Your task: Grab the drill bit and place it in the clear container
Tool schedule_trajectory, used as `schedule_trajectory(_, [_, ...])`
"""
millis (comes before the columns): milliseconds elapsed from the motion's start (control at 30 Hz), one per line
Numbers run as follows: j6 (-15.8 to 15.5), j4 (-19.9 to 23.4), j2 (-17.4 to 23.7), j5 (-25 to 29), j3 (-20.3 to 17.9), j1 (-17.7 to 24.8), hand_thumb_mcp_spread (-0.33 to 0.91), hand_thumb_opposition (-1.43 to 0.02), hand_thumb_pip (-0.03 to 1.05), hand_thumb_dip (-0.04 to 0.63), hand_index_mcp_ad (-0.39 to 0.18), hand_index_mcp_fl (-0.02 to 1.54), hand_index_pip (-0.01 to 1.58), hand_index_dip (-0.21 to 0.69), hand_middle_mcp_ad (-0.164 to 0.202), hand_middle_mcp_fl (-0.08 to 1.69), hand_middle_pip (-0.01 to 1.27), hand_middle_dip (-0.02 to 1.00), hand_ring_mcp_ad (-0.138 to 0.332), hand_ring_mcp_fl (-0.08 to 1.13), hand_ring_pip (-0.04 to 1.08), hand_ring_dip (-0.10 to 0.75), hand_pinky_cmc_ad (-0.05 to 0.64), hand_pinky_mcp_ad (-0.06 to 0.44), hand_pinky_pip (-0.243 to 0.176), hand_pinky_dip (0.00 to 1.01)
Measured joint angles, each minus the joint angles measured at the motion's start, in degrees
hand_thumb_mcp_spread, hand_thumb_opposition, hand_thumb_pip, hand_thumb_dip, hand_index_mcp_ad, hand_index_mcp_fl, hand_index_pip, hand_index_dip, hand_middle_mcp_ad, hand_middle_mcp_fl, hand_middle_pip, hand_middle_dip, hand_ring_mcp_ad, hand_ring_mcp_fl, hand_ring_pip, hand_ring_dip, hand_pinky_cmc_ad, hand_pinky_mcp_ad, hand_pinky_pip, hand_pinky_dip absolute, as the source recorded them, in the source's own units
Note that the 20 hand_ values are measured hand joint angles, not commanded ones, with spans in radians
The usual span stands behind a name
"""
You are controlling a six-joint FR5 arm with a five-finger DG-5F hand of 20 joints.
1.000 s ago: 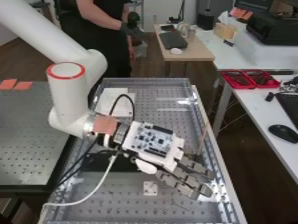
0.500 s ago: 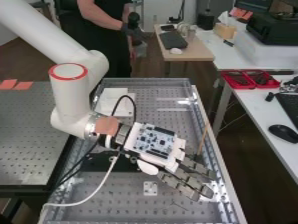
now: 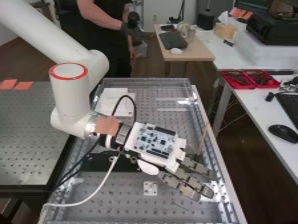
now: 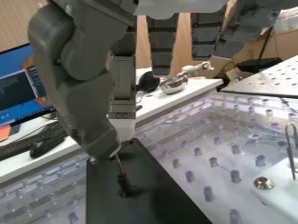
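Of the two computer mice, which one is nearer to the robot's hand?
The black mouse, on the white desk; the white mouse lies farther away, on the wooden desk.

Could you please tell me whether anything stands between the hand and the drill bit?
Nothing visible stands in the way. In the wrist view, the hand comes right down to the upper end of the drill bit, with no other thing between them. The dark plate lies below the bit, not between it and the hand.

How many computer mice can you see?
2. A white mouse sits on the wooden desk, beside a keyboard; a black mouse sits on the white table. Others may be hidden behind the arm.
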Motion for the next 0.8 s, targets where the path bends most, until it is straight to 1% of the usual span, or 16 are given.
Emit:
schedule_trajectory(100, [0.1, 0.0, 0.1, 0.1, -0.1, 0.0, 0.53, -0.92, 0.53, 0.283, -0.122, 0.49, 1.21, 0.208, 0.077, 0.12, 0.15, 0.15, 0.227, 0.03, 0.08, -0.044, 0.197, 0.150, -0.113, 0.17])
schedule_trajectory(567, [0.3, 0.3, 0.2, 0.2, -0.2, 0.1, 0.51, -0.92, 0.54, 0.283, -0.122, 0.44, 1.19, 0.208, 0.075, 0.12, 0.15, 0.15, 0.229, 0.03, 0.08, -0.044, 0.195, 0.152, -0.113, 0.17])
schedule_trajectory(633, [0.3, 0.7, 0.2, 0.2, -0.2, 0.1, 0.51, -0.92, 0.54, 0.283, -0.122, 0.51, 1.23, 0.202, 0.075, 0.12, 0.15, 0.16, 0.220, 0.03, 0.08, -0.044, 0.195, 0.155, -0.115, 0.17])
schedule_trajectory(700, [0.6, 1.1, 0.2, 0.5, -0.3, 0.1, 0.52, -0.92, 0.54, 0.283, -0.119, 0.61, 1.31, 0.201, 0.075, 0.12, 0.15, 0.16, 0.215, 0.03, 0.09, -0.044, 0.195, 0.161, -0.113, 0.17])
schedule_trajectory(733, [0.7, 1.4, 0.2, 0.7, -0.4, 0.1, 0.52, -0.92, 0.54, 0.281, -0.119, 0.61, 1.31, 0.201, 0.075, 0.13, 0.15, 0.16, 0.223, 0.03, 0.09, -0.044, 0.199, 0.162, -0.113, 0.17])
schedule_trajectory(767, [0.8, 1.7, 0.2, 0.7, -0.5, 0.2, 0.52, -0.92, 0.54, 0.281, -0.119, 0.62, 1.31, 0.201, 0.075, 0.15, 0.15, 0.16, 0.222, 0.03, 0.09, -0.044, 0.199, 0.164, -0.113, 0.17])
schedule_trajectory(800, [1.0, 2.0, 0.2, 0.7, -0.6, 0.2, 0.52, -0.92, 0.53, 0.284, -0.119, 0.65, 1.31, 0.202, 0.077, 0.16, 0.15, 0.16, 0.225, 0.03, 0.09, -0.044, 0.199, 0.154, -0.113, 0.17])
